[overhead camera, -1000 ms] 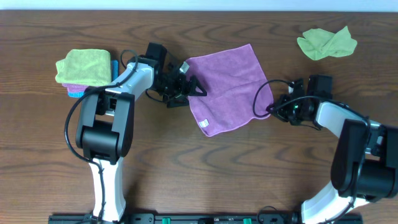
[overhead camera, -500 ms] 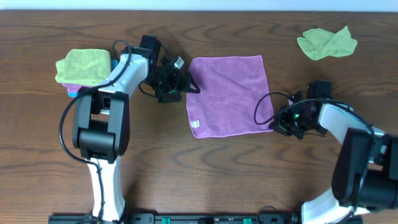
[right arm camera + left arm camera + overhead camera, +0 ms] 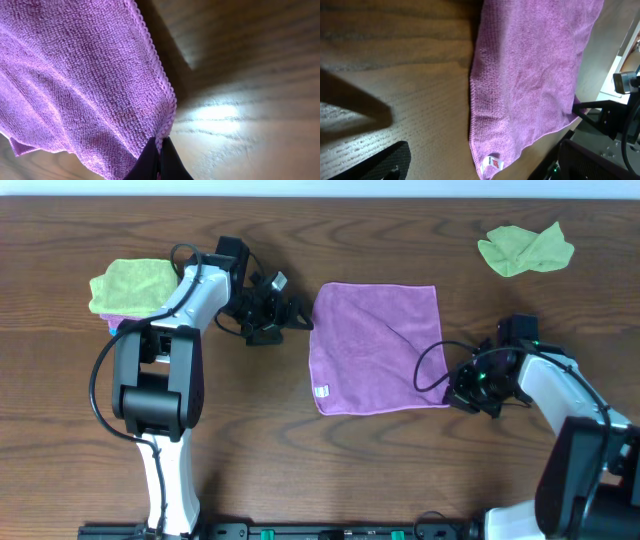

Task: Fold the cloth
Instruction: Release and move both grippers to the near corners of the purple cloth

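Note:
The purple cloth (image 3: 378,347) lies spread flat and nearly square in the middle of the table, with its white tag at the front left corner (image 3: 493,163). My left gripper (image 3: 292,321) is open and empty just left of the cloth's left edge; in the left wrist view its fingers (image 3: 390,132) stand apart from the cloth (image 3: 530,75). My right gripper (image 3: 453,391) is shut on the cloth's front right corner; in the right wrist view the black fingertips (image 3: 161,150) pinch the hemmed edge of the cloth (image 3: 75,80).
A crumpled green cloth (image 3: 527,248) lies at the back right. A stack of folded cloths (image 3: 134,287), lime green on top, sits at the back left beside my left arm. The table is dark wood (image 3: 300,460).
The cloth has turned from slightly tilted to straight and shifted mainly toward the front. My right gripper dragged its corner toward the front right. My left gripper drew back left.

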Controlling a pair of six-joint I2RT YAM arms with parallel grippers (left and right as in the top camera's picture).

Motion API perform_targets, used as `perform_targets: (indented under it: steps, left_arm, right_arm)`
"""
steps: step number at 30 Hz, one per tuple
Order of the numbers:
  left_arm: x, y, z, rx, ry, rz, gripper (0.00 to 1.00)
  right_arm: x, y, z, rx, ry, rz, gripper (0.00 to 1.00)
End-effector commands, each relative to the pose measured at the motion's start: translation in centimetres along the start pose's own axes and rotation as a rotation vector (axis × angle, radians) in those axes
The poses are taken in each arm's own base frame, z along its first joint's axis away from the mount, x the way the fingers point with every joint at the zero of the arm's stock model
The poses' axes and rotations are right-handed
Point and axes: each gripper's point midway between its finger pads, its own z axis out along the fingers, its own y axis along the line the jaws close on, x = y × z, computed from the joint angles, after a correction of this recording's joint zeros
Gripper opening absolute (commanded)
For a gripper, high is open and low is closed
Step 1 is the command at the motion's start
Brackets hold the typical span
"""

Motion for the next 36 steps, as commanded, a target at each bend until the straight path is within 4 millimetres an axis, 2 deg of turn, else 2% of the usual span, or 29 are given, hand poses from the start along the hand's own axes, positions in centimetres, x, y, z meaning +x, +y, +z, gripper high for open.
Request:
perform_targets:
  steps: [1,3,4,7,9,13,15,16,18,21,23,27,30,36]
  left_arm:
    - [-0.2,0.1,-0.2,-0.006,0.003,0.012,0.95]
    - [0.2,0.1,-0.2,-0.008,0.016,0.001,0.95]
    - [0.3,0.1,-0.2,-0.009,0.021,-0.004,0.95]
    - [0.5,-0.3,-0.6,-0.006,0.026,0.005,0.95]
    - [0.5,-0.8,-1.1,-0.005,0.015,0.025,0.95]
    - [0.4,-2.3,-2.7,-0.004,-0.026,0.068,0.95]
    - [0.6,-3.4,-3.9,0.0,-0.052,0.093,0.96]
    - [0.8,-4.2,-4.6,0.001,-0.067,0.107,0.95]
    - [1.4,-5.8,-6.4,-0.001,-0.099,0.137,0.95]
    - [2.5,-6.7,-9.3,-0.091,-0.164,0.139,0.96]
    - [3.5,-7.4,-11.5,-0.136,-0.213,0.131,0.95]
    - [6.0,-8.1,-14.0,-0.15,-0.284,0.079,0.95]
    - [8.9,-7.3,-13.6,-0.142,-0.296,0.04,0.95]
    - [14.8,-5.2,-11.8,-0.079,-0.392,-0.065,0.95]
  right_arm:
    - [0.4,-0.3,-0.5,0.034,-0.014,-0.023,0.02]
    - [0.3,-0.2,-0.8,0.032,-0.022,-0.026,0.05]
    - [0.3,-0.1,-0.9,0.029,-0.029,-0.029,0.12]
    - [0.1,0.1,-1.4,0.022,-0.051,-0.037,0.43]
    - [0.0,0.3,-1.7,0.018,-0.065,-0.044,0.52]
    - [-0.3,0.8,-2.6,0.001,-0.104,-0.07,0.65]
    - [-0.4,1.7,-3.4,-0.035,-0.126,-0.104,0.85]
    - [-0.5,2.3,-4.0,-0.066,-0.144,-0.131,0.99]
    - [-0.5,3.4,-5.6,-0.115,-0.184,-0.178,0.99]
    - [-0.4,3.5,-8.0,-0.122,-0.263,-0.224,0.99]
    - [0.1,2.9,-9.7,-0.111,-0.31,-0.242,0.99]
    - [1.2,0.6,-12.3,-0.07,-0.377,-0.218,0.99]
    - [1.8,-0.7,-13.6,-0.054,-0.416,-0.208,0.99]
    - [2.6,-0.4,-14.9,-0.111,-0.455,-0.196,0.99]
